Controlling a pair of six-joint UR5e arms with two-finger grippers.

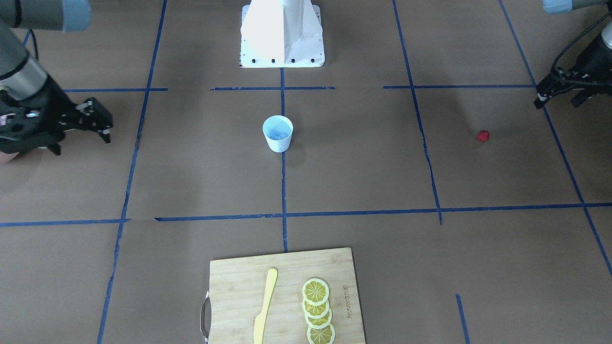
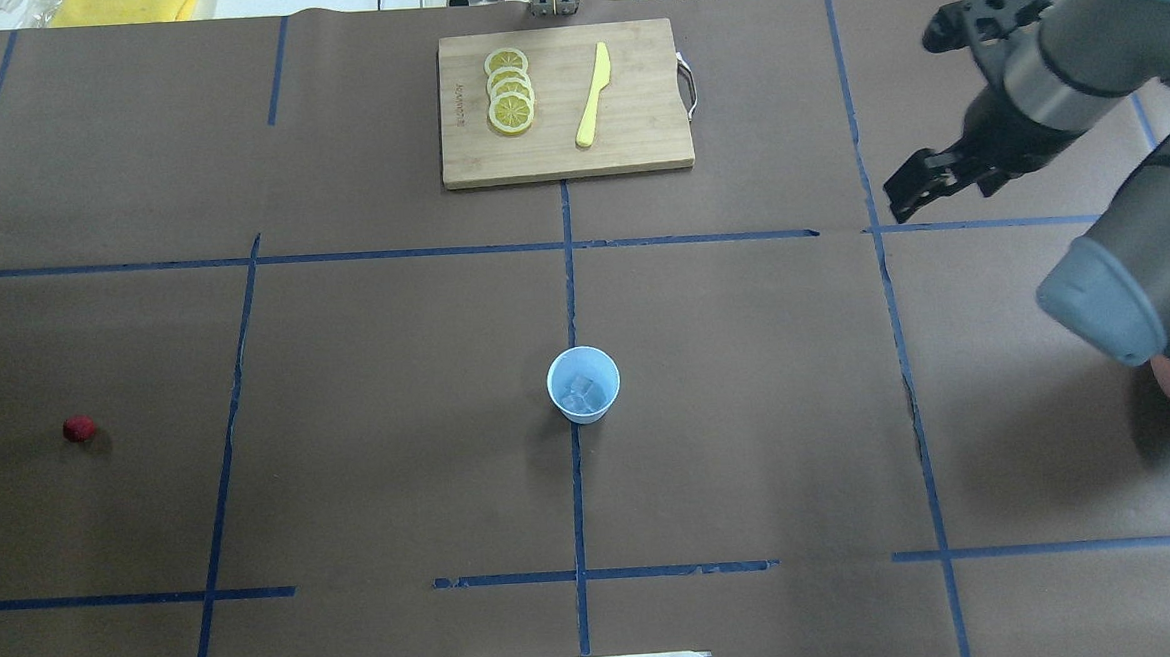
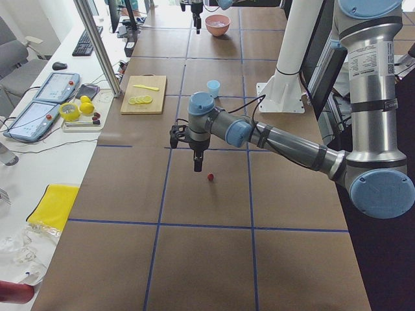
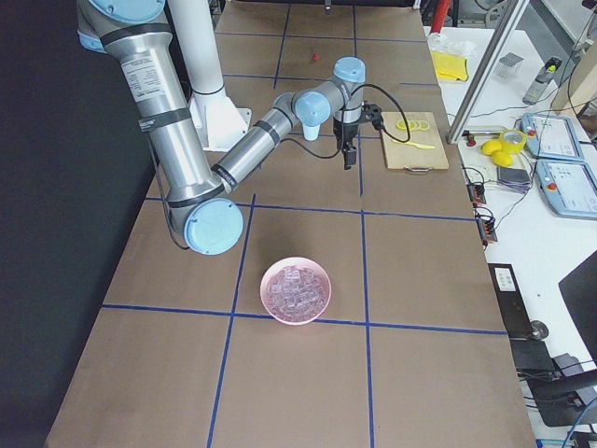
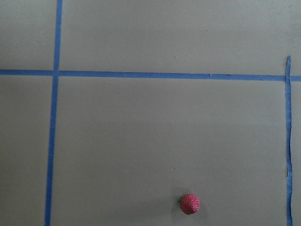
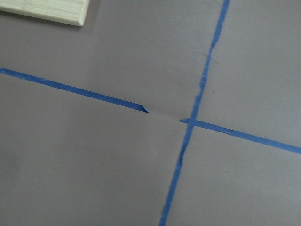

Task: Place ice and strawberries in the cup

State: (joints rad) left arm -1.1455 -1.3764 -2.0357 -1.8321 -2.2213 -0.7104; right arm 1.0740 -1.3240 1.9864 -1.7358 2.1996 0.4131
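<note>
Ice cubes (image 2: 582, 393) already lie inside the light-blue cup (image 1: 278, 144), so we judge that half of the job done. The strawberry (image 2: 79, 428) sits on the table well apart from the cup, on the robot's left, not yet picked up. The left gripper (image 1: 558, 98) hangs near the berry, beyond it from the cup, its jaws seemingly apart and empty. The right gripper (image 1: 82, 142) hangs well off the cup's other side, spread wide and holding nothing.

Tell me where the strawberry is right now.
In the overhead view the strawberry lies alone on the table, far out on the robot's left. It is roughly level with the cup at centre and well apart from it.
</note>
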